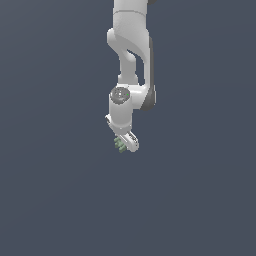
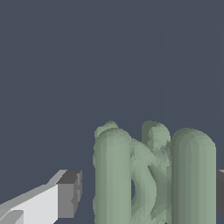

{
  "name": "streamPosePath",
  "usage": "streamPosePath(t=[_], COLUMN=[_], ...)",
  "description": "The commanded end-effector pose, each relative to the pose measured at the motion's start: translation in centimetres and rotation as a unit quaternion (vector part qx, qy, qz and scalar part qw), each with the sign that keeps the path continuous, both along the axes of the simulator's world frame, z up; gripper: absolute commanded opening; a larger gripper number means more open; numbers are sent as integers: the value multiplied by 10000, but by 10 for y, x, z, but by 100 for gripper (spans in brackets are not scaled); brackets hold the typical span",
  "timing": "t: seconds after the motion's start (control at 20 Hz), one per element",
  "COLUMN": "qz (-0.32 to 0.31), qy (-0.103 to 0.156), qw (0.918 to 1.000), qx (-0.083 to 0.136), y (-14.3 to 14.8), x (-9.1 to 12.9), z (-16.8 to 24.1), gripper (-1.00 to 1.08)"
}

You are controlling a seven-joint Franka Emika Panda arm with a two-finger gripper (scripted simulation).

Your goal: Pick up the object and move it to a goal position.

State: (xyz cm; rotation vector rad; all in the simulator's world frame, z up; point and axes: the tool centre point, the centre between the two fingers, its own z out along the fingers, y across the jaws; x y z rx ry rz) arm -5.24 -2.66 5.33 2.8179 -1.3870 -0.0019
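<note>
A single white Franka arm (image 1: 129, 60) reaches down over a plain slate-grey tabletop (image 1: 55, 190), its gripper (image 1: 126, 142) poised at the small sage-green object (image 1: 119, 144). In the exterior view the lumpy green item peeks out on the exterior view's left edge of the gripper, tucked against the white fingers. The wrist view shows the object (image 2: 151, 175) close up, its ridged, finger-like lobes standing between the jaws: 1 grey pad (image 2: 70, 194) sits just beside the nearest lobe with a narrow slit of background visible between them, while the other pad (image 2: 220, 192) appears at the frame's edge right against the far lobe. The jaws thus straddle the object and look not quite clamped, though whether the far pad presses or merely touches cannot be told. Whether the object rests on the tabletop or hangs just above it is also unclear, since no shadow or contact line shows. The step in hand appears to be the grasp itself; the next move likely calls for finishing the squeeze, then lifting and carrying toward a goal that no frame marks.
</note>
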Motion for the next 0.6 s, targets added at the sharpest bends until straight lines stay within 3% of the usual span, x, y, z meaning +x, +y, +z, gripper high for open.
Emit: streamPosePath(t=[0.0,0.05,0.55], qz=[0,0,2], qy=[-7,-7,-16], qw=[10000,10000,10000], qx=[0,0,3], y=[0,0,0], x=[1,1,1], z=[-2,-2,-1], gripper=[100,-100,-100])
